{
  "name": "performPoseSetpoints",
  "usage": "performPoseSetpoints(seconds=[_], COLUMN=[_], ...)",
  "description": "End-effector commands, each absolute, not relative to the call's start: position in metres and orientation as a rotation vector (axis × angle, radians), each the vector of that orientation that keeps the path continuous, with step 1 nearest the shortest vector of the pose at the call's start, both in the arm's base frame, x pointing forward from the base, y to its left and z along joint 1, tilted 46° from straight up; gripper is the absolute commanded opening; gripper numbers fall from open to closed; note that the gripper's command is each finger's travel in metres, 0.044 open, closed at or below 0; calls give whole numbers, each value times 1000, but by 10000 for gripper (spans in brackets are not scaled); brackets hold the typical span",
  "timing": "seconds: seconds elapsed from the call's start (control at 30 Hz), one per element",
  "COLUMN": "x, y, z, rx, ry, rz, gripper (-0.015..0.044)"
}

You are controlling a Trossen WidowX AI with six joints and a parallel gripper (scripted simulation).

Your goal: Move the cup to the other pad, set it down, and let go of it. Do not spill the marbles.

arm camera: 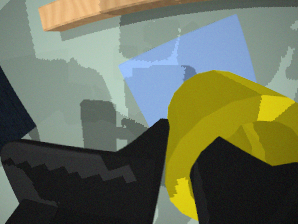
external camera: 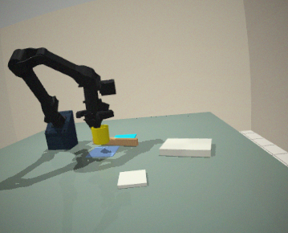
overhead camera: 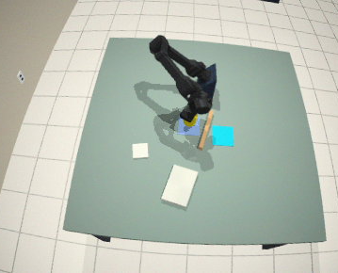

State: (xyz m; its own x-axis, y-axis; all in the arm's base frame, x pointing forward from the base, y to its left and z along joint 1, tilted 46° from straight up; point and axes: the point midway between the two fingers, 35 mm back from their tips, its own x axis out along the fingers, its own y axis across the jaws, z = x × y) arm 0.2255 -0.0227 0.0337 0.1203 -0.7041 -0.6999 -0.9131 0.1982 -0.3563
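Observation:
The yellow cup (overhead camera: 190, 123) (external camera: 101, 135) (arm camera: 200, 100) hangs a little above the blue pad (overhead camera: 187, 132) (external camera: 95, 153) (arm camera: 210, 45), looking roughly upright in the exterior view. My gripper (external camera: 95, 125) (arm camera: 176, 127) is shut on the cup's wall, one finger inside the cup and one outside. The marbles are hidden; the finger and the cup's wall cover the inside in the wrist view. The cyan pad (overhead camera: 223, 136) (external camera: 126, 136) bears nothing and lies on the far side of the wooden bar.
The low wooden bar (overhead camera: 205, 132) (external camera: 127, 142) (arm camera: 90, 11) stands between the two pads, close beside the cup. A large white block (overhead camera: 180, 185) (external camera: 185, 147) and a small white block (overhead camera: 140, 151) (external camera: 132, 178) lie on the green table (overhead camera: 260, 198) (external camera: 213, 193).

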Motion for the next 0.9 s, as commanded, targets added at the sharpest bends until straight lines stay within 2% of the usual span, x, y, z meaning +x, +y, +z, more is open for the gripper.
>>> performPoseSetpoints(seconds=[0.0,0.87], x=[225,221], y=[-13,-10], z=[44,41], rx=[-1547,-1560], ry=[1624,1632], rz=[305,311], gripper=[0,0])
